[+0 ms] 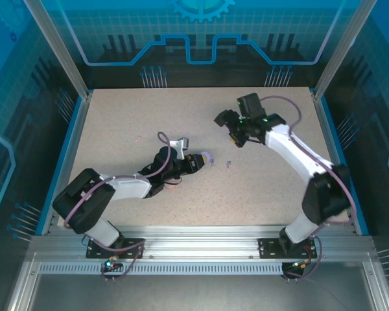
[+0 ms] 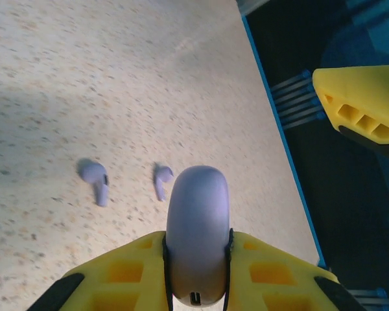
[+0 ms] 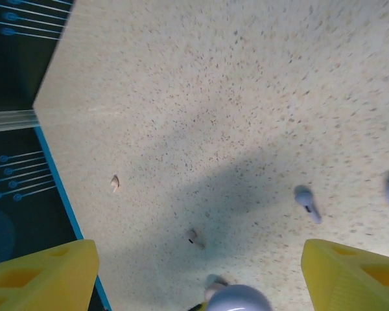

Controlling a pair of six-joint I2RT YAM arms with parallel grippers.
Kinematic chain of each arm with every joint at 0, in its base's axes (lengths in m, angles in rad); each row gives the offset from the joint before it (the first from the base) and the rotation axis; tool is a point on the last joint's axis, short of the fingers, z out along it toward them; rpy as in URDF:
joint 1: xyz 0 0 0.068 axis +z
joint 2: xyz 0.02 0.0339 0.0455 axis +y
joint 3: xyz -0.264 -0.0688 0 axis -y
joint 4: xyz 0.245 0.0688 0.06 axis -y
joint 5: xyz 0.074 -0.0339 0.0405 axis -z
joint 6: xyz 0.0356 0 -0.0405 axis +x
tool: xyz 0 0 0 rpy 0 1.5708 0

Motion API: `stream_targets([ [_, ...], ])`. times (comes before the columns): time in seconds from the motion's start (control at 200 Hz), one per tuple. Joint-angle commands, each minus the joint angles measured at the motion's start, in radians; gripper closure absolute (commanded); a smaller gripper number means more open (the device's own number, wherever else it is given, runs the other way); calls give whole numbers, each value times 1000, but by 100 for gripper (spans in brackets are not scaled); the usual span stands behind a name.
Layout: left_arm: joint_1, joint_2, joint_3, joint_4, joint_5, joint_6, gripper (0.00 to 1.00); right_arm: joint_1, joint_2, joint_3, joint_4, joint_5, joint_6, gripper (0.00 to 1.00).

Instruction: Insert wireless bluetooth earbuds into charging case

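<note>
table [image 1: 266, 194]: speckled beige | on it: two purple earbuds [image 2: 94, 180], side by side | two pale earbuds [image 3: 115, 183]

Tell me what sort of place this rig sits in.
Most likely a robot test cell in a lab or demo booth: a left arm and a right arm bolted to an aluminium rail, and a speckled table walled in by blue circuit-pattern panels.

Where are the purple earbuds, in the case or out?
Out: both earbuds lie on the table beyond the case the left gripper clamps.
</note>
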Motion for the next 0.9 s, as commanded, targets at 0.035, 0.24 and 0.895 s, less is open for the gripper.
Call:
stream_targets([
  [0.035, 20, -85, 64, -207, 220, 144, 100, -9, -184, -265, 223, -20, -247, 18],
  [0.24, 55, -155, 92, -313, 328, 190, 100, -19, -436, -549, 431, -198, -467, 18],
  [0.895, 59, -124, 161, -326, 359, 200, 100, 61, -285, -565, 513, -355, -513, 17],
])
